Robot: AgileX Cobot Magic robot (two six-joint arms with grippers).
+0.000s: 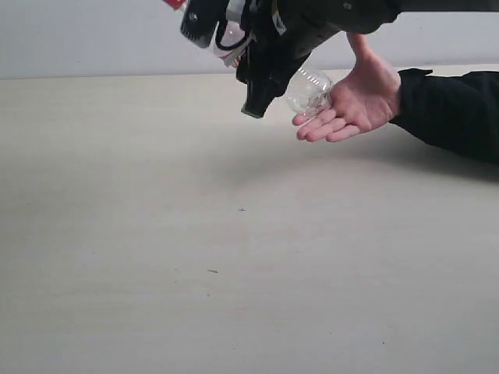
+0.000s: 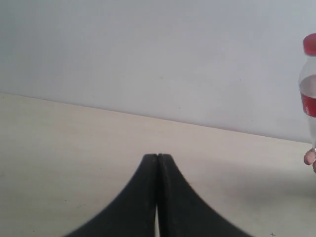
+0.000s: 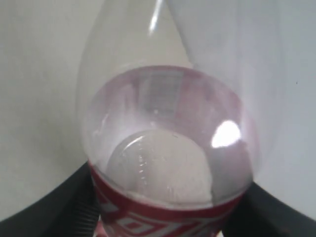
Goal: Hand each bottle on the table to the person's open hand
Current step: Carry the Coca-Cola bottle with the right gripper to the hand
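Exterior view: the right pincer (image 1: 261,82) is gripping a clear bottle (image 1: 309,90) with a red label, holding it tilted above the table (image 1: 234,257). The bottle's base is close to the person's open hand (image 1: 357,100), which is reaching out of a black sleeve (image 1: 456,113).

Left wrist view: the left pincer (image 2: 158,165) is sitting fully closed, jaws pressing together on nothing. The red-capped bottle is showing at the frame's edge.

Right wrist view: the pincer's dark fingers (image 3: 74,210) are clamping the bottle at its label, standing wide apart on either side of it.
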